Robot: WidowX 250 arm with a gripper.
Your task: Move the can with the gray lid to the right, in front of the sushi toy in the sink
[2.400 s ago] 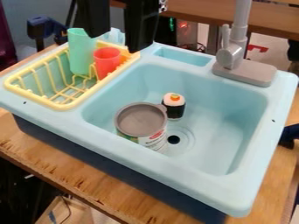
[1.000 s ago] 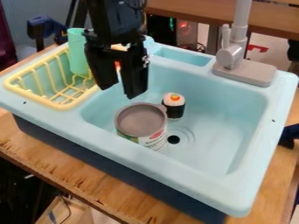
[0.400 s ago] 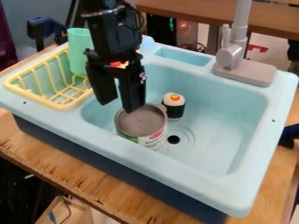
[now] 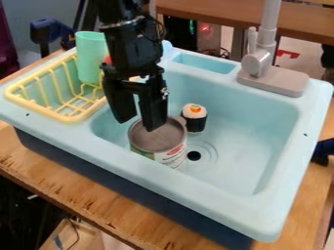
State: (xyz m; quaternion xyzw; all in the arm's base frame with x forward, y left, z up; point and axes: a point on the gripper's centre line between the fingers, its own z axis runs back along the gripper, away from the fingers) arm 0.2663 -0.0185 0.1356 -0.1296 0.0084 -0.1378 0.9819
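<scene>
Camera view: the black two-finger gripper [image 4: 138, 123] hangs at a slant over the pale-blue plastic sink [image 4: 254, 146], its fingers parted to a moderate gap with nothing held between them. One fingertip overlaps the far edge of the squat, white, label-wrapped can with a grey round top [image 4: 171, 155]; from here I can't tell whether they touch.

What worries me is that fingertip. Coming straight down, it could land on the grey top instead of passing beside it, since the gap seems off to one side of the can. A sideways nudge could tip the can or shove it into the black-banded toy sushi piece with a white top and orange dot [image 4: 194, 118], just behind it. The can also looks wide for that gap.

The can sits in the basin near the dark drain hole [image 4: 194, 156], roughly upright, grey top facing up, long axis close to vertical, label round its side.
</scene>
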